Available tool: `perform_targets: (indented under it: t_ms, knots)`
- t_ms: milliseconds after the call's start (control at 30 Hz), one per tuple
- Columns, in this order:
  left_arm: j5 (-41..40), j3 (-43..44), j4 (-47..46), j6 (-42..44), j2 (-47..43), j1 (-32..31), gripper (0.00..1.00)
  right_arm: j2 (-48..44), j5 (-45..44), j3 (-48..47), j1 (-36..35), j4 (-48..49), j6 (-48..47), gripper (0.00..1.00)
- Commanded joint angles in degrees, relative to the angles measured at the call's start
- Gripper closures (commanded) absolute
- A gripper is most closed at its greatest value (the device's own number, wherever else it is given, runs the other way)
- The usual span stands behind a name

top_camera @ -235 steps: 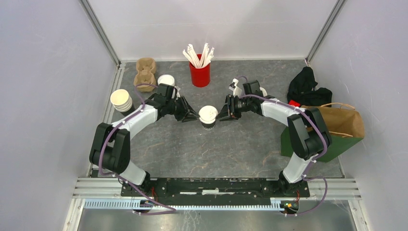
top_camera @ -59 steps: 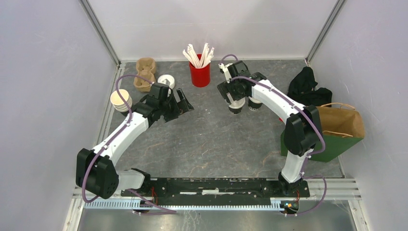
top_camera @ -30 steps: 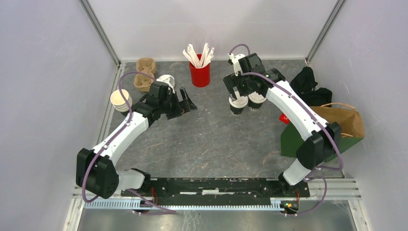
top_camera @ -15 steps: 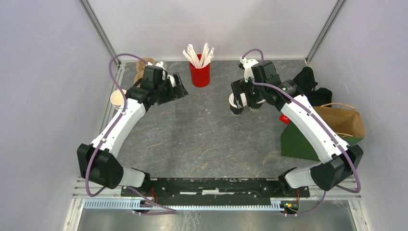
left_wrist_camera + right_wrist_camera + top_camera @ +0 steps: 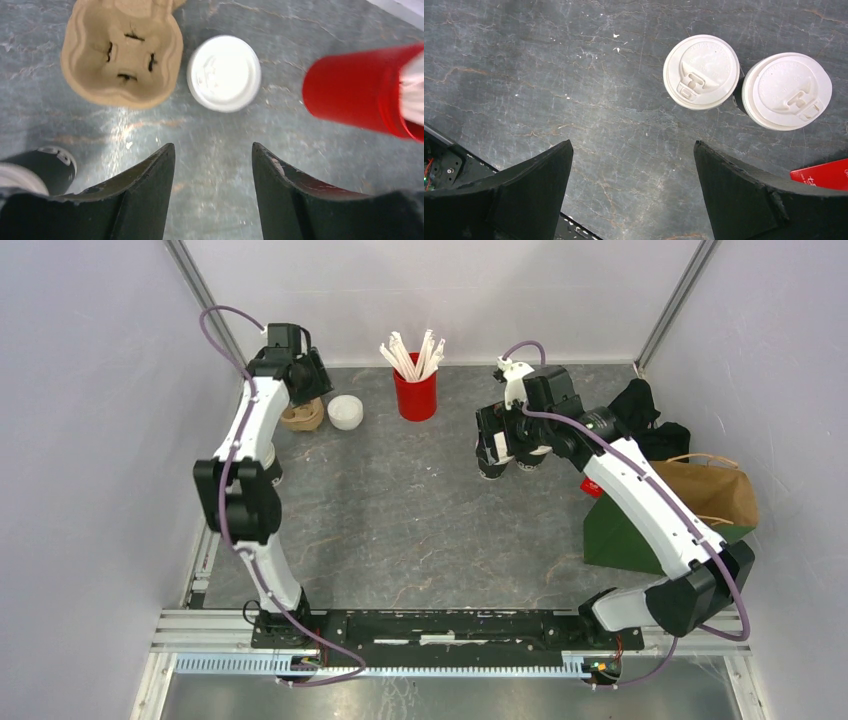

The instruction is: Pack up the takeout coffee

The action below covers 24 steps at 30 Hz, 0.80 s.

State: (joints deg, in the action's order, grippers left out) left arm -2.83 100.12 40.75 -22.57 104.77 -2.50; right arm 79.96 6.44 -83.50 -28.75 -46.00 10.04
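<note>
The takeout coffee is two small black cups with white sip lids (image 5: 701,71) (image 5: 786,91), standing side by side and upright on the grey table. In the top view they are largely hidden under my right arm. My right gripper (image 5: 633,142) (image 5: 503,443) hangs above and beside them, open, with only bare table between its fingers. My left gripper (image 5: 212,146) (image 5: 300,380) is at the far left corner, open and holding nothing. It hovers just short of the brown pulp cup carrier (image 5: 122,52) and a stack of white lids (image 5: 224,72).
A red holder (image 5: 415,395) full of white sticks stands at the back middle. A stack of lidless black cups (image 5: 47,167) is near the left fingers. At the right are a green paper bag (image 5: 715,490), brown inside, and black cloth (image 5: 640,420).
My left arm has swung back to the far left corner over the carrier, and its jaws have widened. My right gripper has risen off the two cups and is now open above them.
</note>
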Motion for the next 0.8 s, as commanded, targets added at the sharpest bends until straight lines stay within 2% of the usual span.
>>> perform_targets:
  t_ms: [0, 100, 233, 467, 667, 767]
  knots:
    - [2.54, 10.79, 3.56, 2.29, 10.26, 1.71, 0.36, -3.17, 1.66, 0.05, 0.08, 0.14, -0.11, 0.02]
    - [1.61, 19.25, 4.67, 2.41, 16.44, 2.16, 0.34, -4.54, 2.49, 3.41, 0.02, 1.64, -0.88, 0.02]
    - [0.07, 28.73, 9.37, 2.08, 24.1, 2.41, 0.34, -2.89, 2.8, 1.7, 0.02, -0.21, -3.48, 0.02]
    - [1.68, 26.53, 9.62, 0.06, 25.84, 5.67, 0.36, 0.23, 2.43, -1.33, 0.15, -1.86, -6.82, 0.02]
    - [3.78, 24.08, 8.68, 0.59, 26.67, 6.66, 0.31, 0.37, 2.96, -0.46, 0.27, -1.4, -7.87, 0.02]
    - [6.66, 24.77, 8.25, 0.31, 28.26, 7.34, 0.36, 0.53, 3.26, -0.61, 0.44, -1.41, -8.03, 0.02]
